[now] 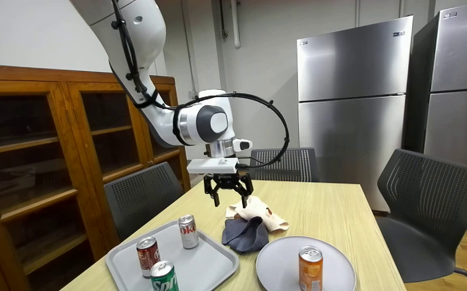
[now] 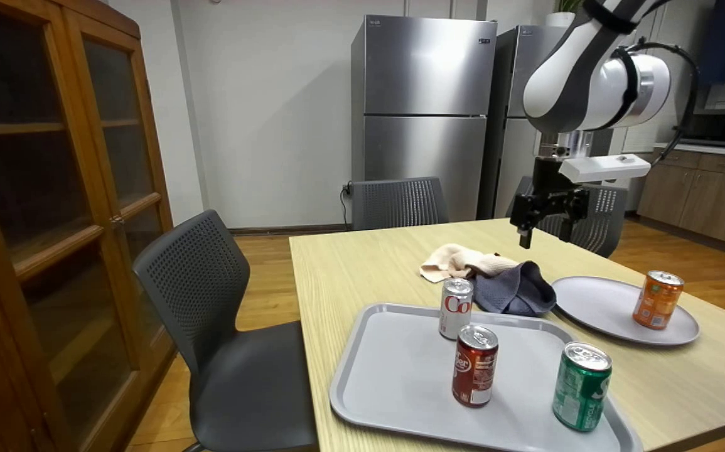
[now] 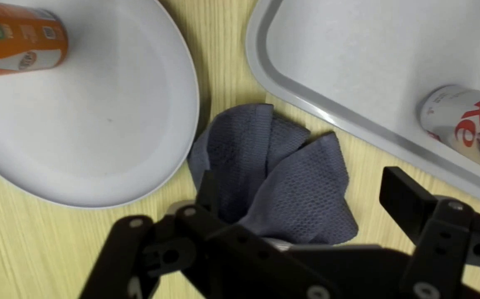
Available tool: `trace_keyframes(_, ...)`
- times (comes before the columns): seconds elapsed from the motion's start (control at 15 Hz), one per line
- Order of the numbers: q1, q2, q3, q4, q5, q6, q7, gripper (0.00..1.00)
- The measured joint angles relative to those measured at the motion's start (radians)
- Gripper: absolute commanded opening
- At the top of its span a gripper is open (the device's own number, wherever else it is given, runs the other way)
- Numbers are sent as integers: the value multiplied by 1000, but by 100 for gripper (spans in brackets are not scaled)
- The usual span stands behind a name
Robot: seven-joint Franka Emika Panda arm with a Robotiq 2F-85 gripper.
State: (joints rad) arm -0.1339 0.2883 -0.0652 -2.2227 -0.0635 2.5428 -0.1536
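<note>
Hand [image 1: 230,202], wide & empty, hung above gray cloth [image 1: 246,234], any descent seeming best kept vert., clear of tray [image 1: 205,260] (nr. left) & plate [image 1: 277,260] (nr. right).

Open air above dark cloth [image 3: 294,191], plate [image 3: 98,124] and tray [image 3: 348,54] close alongside

Dark cloth [image 3: 281,187] looks matt, honeycomb-textured — bench [image 2: 349,270] shows wood grain; tray [image 2: 400,364] appears smooth plastic — drink cans [image 2: 475,367] are glossy metal.
</note>
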Motion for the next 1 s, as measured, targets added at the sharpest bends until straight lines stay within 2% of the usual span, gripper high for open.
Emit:
trace_keyframes(0.6,37,4,124,2,83,0,-155,100)
trace_keyframes(1.0,62,16,160,12,90,-1,-204,100)
